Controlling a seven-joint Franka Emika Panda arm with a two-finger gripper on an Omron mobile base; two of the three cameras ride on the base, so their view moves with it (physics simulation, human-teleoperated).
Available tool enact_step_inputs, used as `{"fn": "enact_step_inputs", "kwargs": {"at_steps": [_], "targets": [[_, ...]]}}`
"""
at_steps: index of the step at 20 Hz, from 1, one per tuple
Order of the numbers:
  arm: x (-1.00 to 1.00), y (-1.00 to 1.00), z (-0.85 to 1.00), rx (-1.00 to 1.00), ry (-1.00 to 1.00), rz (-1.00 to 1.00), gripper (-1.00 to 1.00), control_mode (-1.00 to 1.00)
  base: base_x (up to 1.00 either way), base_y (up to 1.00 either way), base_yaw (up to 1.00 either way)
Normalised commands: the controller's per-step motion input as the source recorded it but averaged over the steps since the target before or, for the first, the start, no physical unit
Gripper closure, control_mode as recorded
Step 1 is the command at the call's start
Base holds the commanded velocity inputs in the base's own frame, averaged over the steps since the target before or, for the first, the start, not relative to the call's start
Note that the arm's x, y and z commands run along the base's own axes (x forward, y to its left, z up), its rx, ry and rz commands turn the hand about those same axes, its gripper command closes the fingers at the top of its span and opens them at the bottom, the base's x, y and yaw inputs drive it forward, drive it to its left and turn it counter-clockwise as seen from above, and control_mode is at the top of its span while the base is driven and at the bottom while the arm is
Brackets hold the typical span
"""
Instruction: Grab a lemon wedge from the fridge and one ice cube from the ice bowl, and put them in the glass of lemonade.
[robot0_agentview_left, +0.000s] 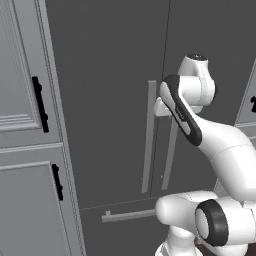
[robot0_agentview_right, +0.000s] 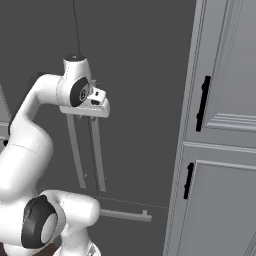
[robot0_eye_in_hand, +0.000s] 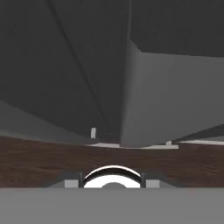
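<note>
Fridge (robot0_agentview_left: 110, 100) doors shut; flat dark front blocks any way inward. Two vertical bar handles (robot0_agentview_left: 148, 137) stand out side by side at the door seam, a narrow gap between them. Hand (robot0_agentview_right: 98, 102) sits at their upper ends. Grey cabinets (robot0_agentview_right: 225, 125) flank the fridge. Drawer bar (robot0_agentview_left: 127, 215) crosses below.

No text, label, brand, number or sign can be read anywhere: the fridge (robot0_agentview_left: 115, 100) doors and the grey cabinets (robot0_agentview_right: 225, 125) beside it are all plain.
</note>
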Motion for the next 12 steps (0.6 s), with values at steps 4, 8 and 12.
{"fn": "enact_step_inputs", "kwargs": {"at_steps": [4,8,12], "targets": [[-0.6,-0.04,-0.14,0.06,0.02,-0.07,-1.0,-1.0,0.0,0.0,0.0],[-0.66,-0.32,-0.36,0.14,0.16,-0.22,-1.0,-1.0,0.0,0.0,0.0],[-0.4,0.03,-0.22,0.05,-0.01,-0.08,-1.0,-1.0,0.0,0.0,0.0]]}}
